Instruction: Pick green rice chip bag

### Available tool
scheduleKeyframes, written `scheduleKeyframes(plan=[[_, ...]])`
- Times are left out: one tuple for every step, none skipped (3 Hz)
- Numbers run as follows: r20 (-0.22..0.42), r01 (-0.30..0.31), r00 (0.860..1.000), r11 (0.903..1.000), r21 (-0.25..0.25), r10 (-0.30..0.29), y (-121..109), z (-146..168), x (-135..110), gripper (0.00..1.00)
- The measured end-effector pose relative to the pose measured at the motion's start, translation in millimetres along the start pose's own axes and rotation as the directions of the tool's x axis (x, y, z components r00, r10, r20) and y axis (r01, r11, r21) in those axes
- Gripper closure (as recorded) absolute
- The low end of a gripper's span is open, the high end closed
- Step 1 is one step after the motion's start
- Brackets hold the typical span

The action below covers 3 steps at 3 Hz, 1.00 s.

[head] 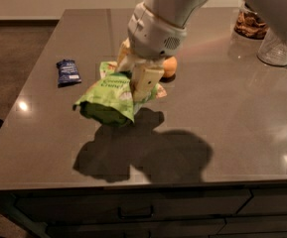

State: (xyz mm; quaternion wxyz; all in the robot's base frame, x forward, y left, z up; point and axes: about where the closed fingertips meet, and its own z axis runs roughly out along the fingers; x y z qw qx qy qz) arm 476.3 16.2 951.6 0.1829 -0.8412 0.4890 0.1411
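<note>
The green rice chip bag (108, 97) is a light green crinkly pouch with "Coconut Crunch" text. It hangs tilted above the grey table (232, 113), off the surface, with its shadow below it. My gripper (133, 78) is shut on the bag's upper right part, cream fingers (145, 81) clamped on either side. The white arm comes down from the upper right and hides the bag's top.
A small dark blue wrapper (68, 72) lies to the left. An orange fruit (169, 67) sits just behind the gripper. A clear jar (274, 48) and a dark-filled container (250, 24) stand at the far right. The table's front edge runs along the bottom, with drawers under it.
</note>
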Motion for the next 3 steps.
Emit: scheduleKeyframes(plan=[[0.080, -0.038, 0.996, 0.9980, 0.050, 0.034, -10, -34, -1, 1.00], [0.099, -0.070, 0.993, 0.9925, 0.100, 0.060, -13, -50, 3, 1.00], [0.101, -0.069, 0.993, 0.9918, 0.108, 0.058, -16, -50, 2, 1.00]])
